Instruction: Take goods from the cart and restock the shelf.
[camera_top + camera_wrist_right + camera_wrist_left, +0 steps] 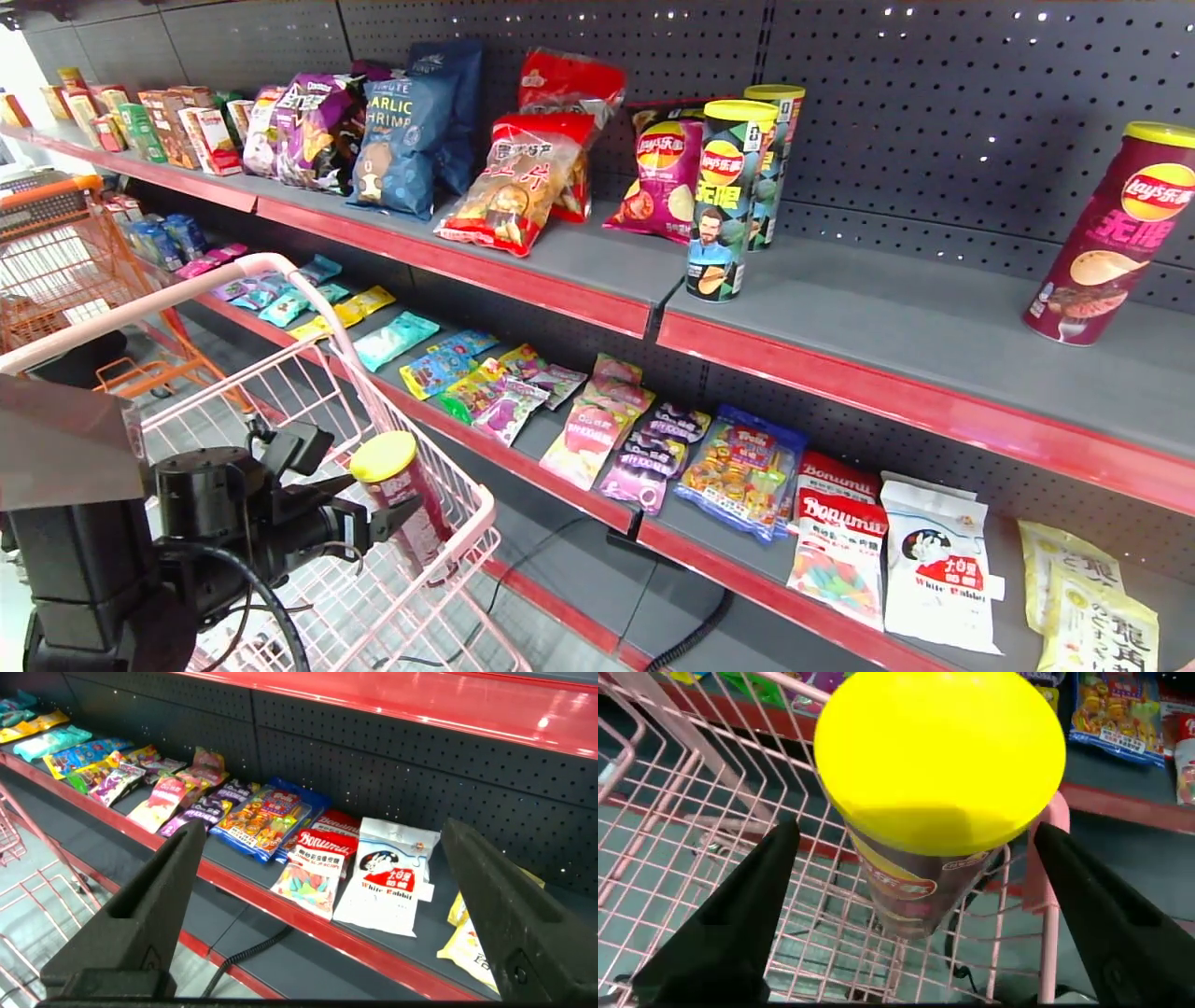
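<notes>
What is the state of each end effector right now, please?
Left end effector: open around the yellow-lidded can, not closed on it.
Right end effector: open, holding nothing.

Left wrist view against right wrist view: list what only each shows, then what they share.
Only the left wrist view: the yellow-lidded can standing in the cart, between the open left gripper's fingers. Only the right wrist view: the open, empty right gripper, a white bag and a black cable on the floor. Both: the cart and the lower shelf with its blue sweets bag.
</notes>
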Controlling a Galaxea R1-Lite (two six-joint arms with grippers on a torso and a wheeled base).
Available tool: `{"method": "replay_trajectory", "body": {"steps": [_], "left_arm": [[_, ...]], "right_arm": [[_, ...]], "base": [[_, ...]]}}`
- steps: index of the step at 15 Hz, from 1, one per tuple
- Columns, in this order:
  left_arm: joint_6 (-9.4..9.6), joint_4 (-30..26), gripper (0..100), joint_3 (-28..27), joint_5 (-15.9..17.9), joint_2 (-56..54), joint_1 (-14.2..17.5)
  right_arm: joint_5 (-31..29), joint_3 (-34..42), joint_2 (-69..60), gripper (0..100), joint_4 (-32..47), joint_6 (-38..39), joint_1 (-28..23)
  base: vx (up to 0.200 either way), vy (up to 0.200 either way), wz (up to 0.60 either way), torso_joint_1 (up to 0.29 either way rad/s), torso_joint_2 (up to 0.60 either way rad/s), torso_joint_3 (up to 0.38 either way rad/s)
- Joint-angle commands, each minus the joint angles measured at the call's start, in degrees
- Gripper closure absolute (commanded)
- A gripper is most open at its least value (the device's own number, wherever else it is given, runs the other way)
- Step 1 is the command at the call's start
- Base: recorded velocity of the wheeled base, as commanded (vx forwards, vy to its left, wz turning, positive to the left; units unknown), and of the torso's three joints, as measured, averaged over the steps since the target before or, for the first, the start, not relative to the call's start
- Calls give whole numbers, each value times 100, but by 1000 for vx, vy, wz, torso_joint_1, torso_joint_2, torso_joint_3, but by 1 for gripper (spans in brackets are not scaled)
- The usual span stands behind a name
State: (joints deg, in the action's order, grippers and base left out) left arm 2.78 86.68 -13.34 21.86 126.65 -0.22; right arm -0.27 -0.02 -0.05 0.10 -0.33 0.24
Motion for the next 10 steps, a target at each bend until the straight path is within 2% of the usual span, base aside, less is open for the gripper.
{"method": "replay_trajectory", "body": {"steps": [1, 3, 4, 9, 10], "left_arm": [[21, 16, 0, -125, 73, 238, -4], [197, 16, 0, -345, 249, 334, -4], [355, -19, 0, -512, 372, 352, -4], [460, 7, 0, -574, 662, 563, -66], [627, 7, 0, -679, 776, 580, -57]], "right_arm": [[0, 2, 5, 0, -1, -2, 2], [0, 2, 5, 0, -1, -11, 2], [0, -6, 5, 0, -1, -11, 2], [0, 2, 5, 0, -1, -11, 2], [0, 2, 5, 0, -1, -11, 2]], "base": [[0, 0, 0, 0, 0, 0], [0, 0, 0, 0, 0, 0], [0, 0, 0, 0, 0, 0], [0, 0, 0, 0, 0, 0], [0, 0, 0, 0, 0, 0]]}}
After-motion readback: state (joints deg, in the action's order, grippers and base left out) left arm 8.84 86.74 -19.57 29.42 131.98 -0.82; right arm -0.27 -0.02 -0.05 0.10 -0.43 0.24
